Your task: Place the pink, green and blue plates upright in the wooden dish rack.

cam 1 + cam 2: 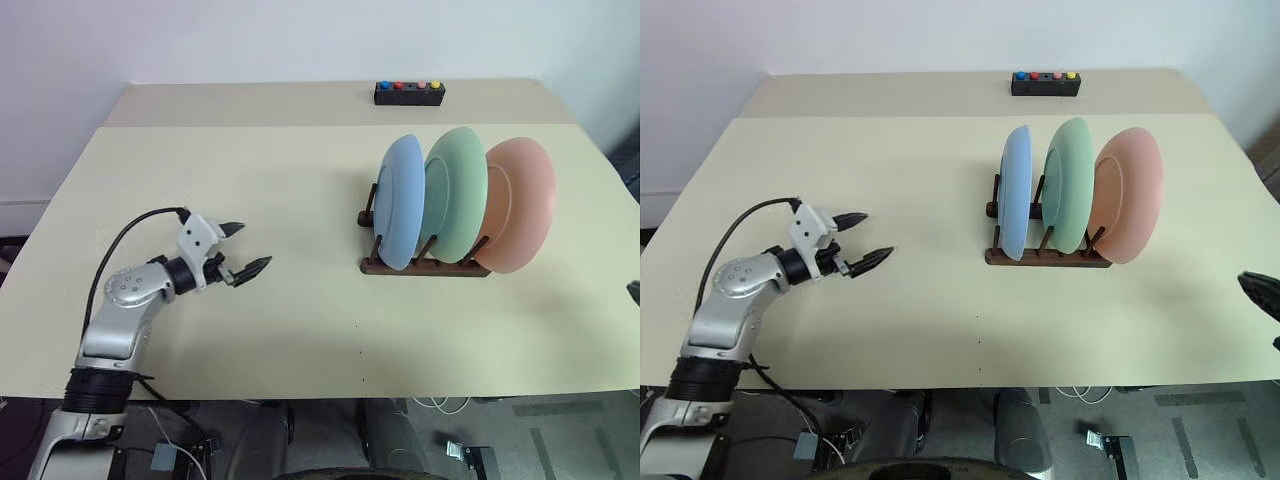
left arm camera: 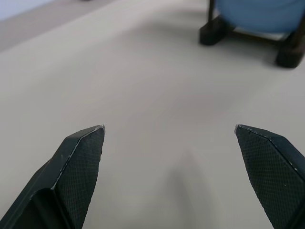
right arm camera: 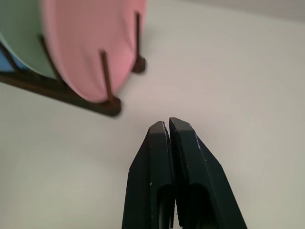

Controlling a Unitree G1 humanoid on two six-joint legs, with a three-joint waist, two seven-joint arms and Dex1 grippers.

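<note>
Left eye view: round matte blue plate [image 1: 403, 200], mint green plate [image 1: 457, 193], salmon pink plate [image 1: 522, 203] upright in dark wooden peg rack [image 1: 425, 266]; left pincer [image 1: 243, 250] spread, empty; right pincer [image 3: 169, 121] almost wholly out of frame.

Three round matte plates stand in one dark wooden peg rack [image 1: 425, 266]: one light blue [image 1: 402, 200], one mint green [image 1: 455, 192], one salmon pink [image 1: 520, 203].

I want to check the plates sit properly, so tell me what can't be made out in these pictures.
- Pink plate: its lower peg slot, hidden by the plate itself in the head views.
- Green plate and blue plate: cut off by the wrist views' edges.
- Right claw: cut off by the frame edge.
</note>
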